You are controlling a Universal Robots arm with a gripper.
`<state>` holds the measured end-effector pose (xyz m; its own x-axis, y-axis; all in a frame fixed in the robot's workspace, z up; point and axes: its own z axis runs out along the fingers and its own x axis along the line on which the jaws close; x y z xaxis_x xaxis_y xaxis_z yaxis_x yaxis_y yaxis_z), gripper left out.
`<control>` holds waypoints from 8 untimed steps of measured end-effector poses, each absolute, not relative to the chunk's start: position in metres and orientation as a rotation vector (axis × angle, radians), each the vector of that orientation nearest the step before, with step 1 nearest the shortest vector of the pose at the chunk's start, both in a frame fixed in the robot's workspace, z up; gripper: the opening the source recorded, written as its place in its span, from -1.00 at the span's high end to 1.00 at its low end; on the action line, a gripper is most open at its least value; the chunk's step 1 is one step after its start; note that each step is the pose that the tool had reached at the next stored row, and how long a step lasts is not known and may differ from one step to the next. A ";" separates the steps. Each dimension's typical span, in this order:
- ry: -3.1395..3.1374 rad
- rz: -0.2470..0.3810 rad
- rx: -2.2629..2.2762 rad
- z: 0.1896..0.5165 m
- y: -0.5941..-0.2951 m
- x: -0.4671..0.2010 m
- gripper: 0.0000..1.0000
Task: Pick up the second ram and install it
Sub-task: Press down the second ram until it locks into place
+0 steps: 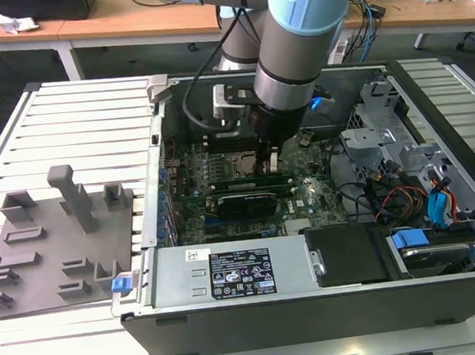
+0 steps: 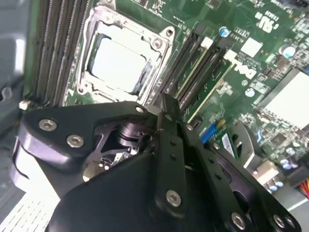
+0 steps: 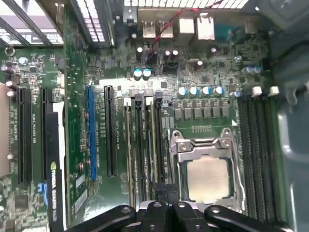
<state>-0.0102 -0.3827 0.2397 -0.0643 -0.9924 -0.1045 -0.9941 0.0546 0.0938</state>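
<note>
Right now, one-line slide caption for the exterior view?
Arm's gripper down inside the open PC case, at the RAM slots beside the CPU socket.

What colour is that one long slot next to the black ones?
Bright blue. The long slot shows best in the first wrist view, standing out on the green motherboard.

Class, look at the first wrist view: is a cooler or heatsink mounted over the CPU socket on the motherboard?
No. In the first wrist view the CPU socket is uncovered, its metal frame and the bare silver processor lid plainly exposed, beside the memory slots.

A white slatted workbench [image 1: 77,124] fills the foreground. Behind it stand wooden desks [image 1: 102,28] on white legs, strewn with cables [image 1: 367,19], over dark floor.
</note>
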 end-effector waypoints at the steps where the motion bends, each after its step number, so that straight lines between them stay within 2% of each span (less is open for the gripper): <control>1: 2.273 0.219 -2.141 0.254 -0.382 -0.010 0.79; 4: 2.273 0.219 -2.141 0.272 -0.382 -0.010 0.79; 8: 2.273 0.219 -2.141 0.272 -0.382 -0.010 0.79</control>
<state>-0.0102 -0.3824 0.2723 -0.0643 -0.9924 -0.1045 -0.9941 0.0545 0.0937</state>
